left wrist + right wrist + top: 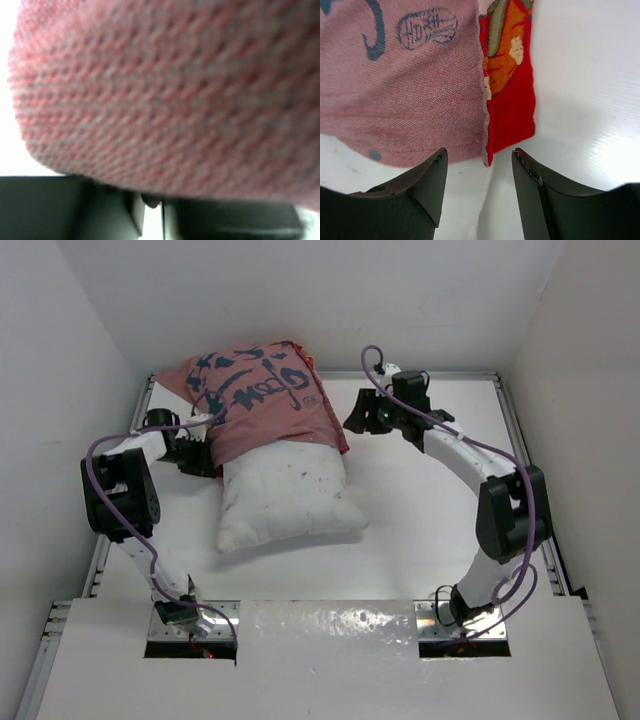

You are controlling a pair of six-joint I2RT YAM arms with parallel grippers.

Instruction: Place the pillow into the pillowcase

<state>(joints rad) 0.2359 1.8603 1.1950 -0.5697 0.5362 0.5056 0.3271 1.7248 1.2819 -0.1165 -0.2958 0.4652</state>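
Pink pillowcase point(165, 100) cloth smothers my left wrist view; left gripper point(200, 455) sits at the mouth's left edge, can't tell if it's pinching. Right gripper point(479, 152) hangs spread over the red hem corner, I'd guess to grab it. Pillow point(285, 495) is half in, near half bare on table point(430, 500), and I reckon its bulk is the obstacle.

A glossy white surface point(430, 510) lies under bright, even light. Plain white walls close it in on three sides: a back wall point(330, 300) beyond its far edge, a left wall point(50, 390) and a right wall point(590, 390) alongside. Metal rails point(519, 430) trim its side edges. At its near edge sits a white panel point(330, 665) with two notches and a streak of glare.
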